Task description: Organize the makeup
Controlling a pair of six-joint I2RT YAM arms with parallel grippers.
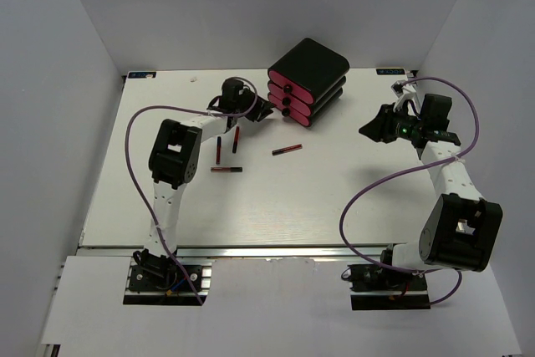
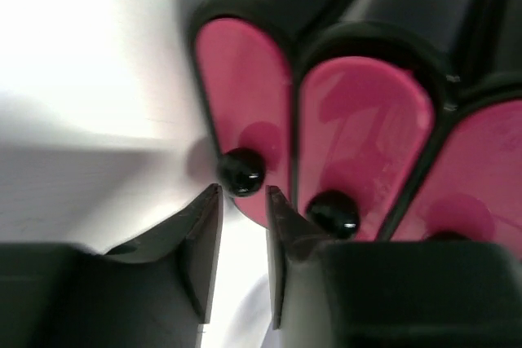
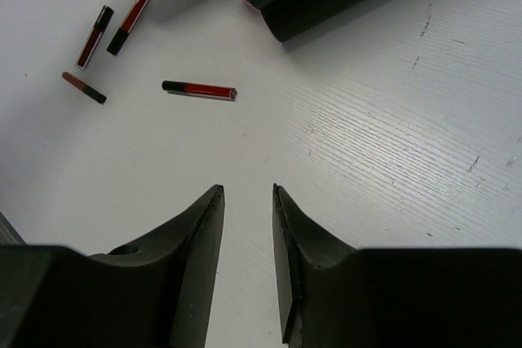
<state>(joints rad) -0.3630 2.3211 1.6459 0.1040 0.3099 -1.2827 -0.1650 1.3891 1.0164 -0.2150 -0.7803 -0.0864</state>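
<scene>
Left wrist view alone: black drawer knob [image 2: 241, 175] just beyond left gripper [image 2: 243, 192]

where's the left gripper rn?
Top view, far centre of the table: left gripper sits at the pink front of the black drawer box, tips just short of a drawer knob.

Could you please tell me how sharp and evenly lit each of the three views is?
Left wrist view: soft throughout, the pink drawer fronts and the black knob blurred at close range, the table washed out to white at upper left. Right wrist view: sharp, the makeup sticks and table grain crisp, lighting even. Top external view: in focus, evenly lit, the black box cleanly outlined.
</scene>
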